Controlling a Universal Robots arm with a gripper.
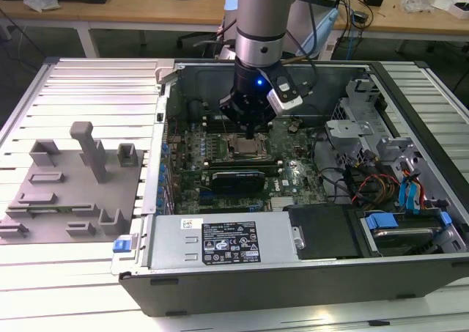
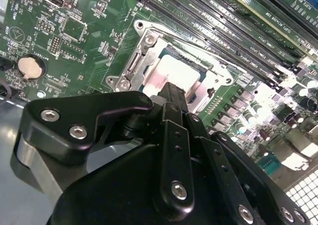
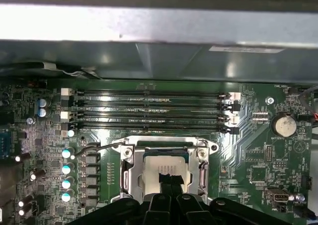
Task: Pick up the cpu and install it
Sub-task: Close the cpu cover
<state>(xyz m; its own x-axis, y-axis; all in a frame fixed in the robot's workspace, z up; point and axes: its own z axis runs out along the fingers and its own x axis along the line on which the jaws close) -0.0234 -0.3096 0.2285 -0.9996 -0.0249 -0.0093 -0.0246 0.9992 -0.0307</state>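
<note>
The cpu (image 3: 166,161), a silvery-white square chip, lies flat inside the metal socket frame (image 3: 130,178) on the green motherboard. It also shows in the second wrist view as the cpu (image 2: 176,72) and in the exterior view as the cpu (image 1: 247,151). My gripper (image 3: 167,181) stands straight over it with both black fingers pressed together. Their tips rest at or just above the chip's top near its middle. In the second wrist view the gripper (image 2: 171,92) looks like one narrow bar ending over the chip. The exterior view shows the gripper (image 1: 249,135) low inside the case.
Memory slots (image 3: 149,111) run beside the socket and a coin battery (image 3: 283,125) sits off to one side. The open computer case holds a power supply (image 1: 220,244), cables and drive bays (image 1: 396,193). A grey fixture block (image 1: 73,193) stands on the ribbed table at the exterior view's left.
</note>
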